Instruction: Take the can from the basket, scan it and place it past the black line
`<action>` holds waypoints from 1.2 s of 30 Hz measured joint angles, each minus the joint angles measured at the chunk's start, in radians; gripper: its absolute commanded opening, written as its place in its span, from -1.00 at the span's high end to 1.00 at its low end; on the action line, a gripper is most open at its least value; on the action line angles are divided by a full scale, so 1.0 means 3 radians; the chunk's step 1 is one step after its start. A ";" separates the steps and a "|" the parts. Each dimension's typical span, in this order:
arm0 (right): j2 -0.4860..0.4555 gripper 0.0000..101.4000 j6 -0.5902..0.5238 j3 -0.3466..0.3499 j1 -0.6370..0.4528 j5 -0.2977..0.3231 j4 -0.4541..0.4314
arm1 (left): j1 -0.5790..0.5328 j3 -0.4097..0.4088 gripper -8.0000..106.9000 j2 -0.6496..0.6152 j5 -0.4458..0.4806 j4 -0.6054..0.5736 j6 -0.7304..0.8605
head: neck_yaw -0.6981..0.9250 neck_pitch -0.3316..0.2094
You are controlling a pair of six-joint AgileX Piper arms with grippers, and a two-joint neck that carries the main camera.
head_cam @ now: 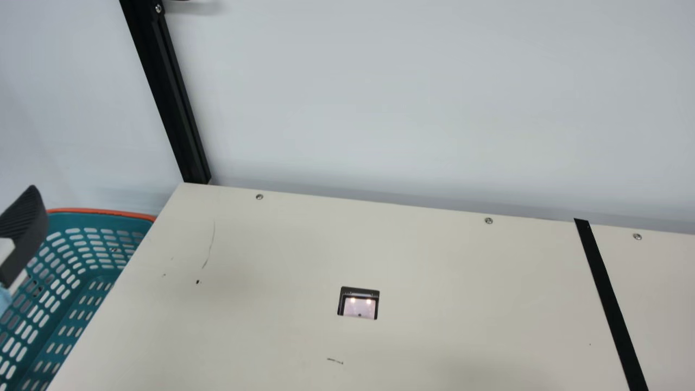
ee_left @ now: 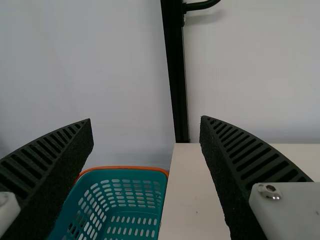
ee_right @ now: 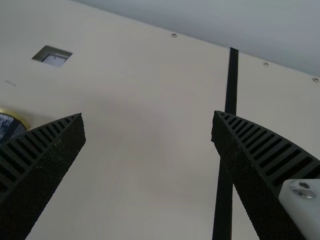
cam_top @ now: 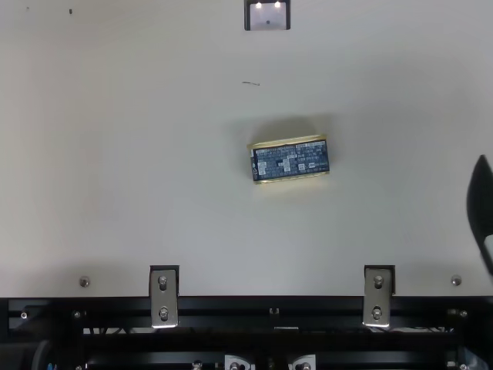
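Note:
A dark blue can with gold rims point(cam_top: 290, 159) lies on its side on the table, below the scanner window point(cam_top: 267, 17) in the top view; part of the can point(ee_right: 11, 126) also shows in the right wrist view. My left gripper point(head_cam: 24, 233) is over the basket point(head_cam: 103, 210) at the main view's left edge. In its wrist view the left gripper point(ee_left: 146, 120) is open and empty. My right gripper point(cam_top: 481, 208) is at the top view's right edge, apart from the can; its wrist view shows the right gripper point(ee_right: 148, 114) open, nothing held. The black line point(head_cam: 611, 298) crosses the table's right part.
The cream table point(head_cam: 260, 304) has small screws along its far edge and a pale wall behind. A black post point(head_cam: 168, 98) rises at its far left corner. Metal brackets point(cam_top: 163, 297) and a dark frame run along the near edge.

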 measured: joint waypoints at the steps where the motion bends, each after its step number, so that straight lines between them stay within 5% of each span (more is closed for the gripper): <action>1: 0.0043 -1.00 -0.0049 -0.0022 0.0050 0.0025 -0.0009 | 0.0000 0.0000 -0.71 0.0000 0.0000 0.0000 0.0000 | 0.0000 0.0000; 11: 0.0536 -1.00 -0.0555 -0.0200 0.0648 0.0176 0.0064 | 0.0000 0.0000 -0.71 0.0000 0.0000 0.0000 0.0000 | 0.0000 0.0017; 25: 0.1374 -1.00 -0.0763 -0.0484 0.1357 -0.0052 -0.0050 | 0.0000 0.0000 -0.71 0.0000 0.0000 0.0000 0.0000 | 0.0000 0.0017; 36: 0.1900 -1.00 -0.1117 -0.0743 0.1507 0.0041 -0.0059 | 0.0000 0.0000 -0.71 0.0000 0.0000 0.0000 0.0000 | 0.0000 0.0000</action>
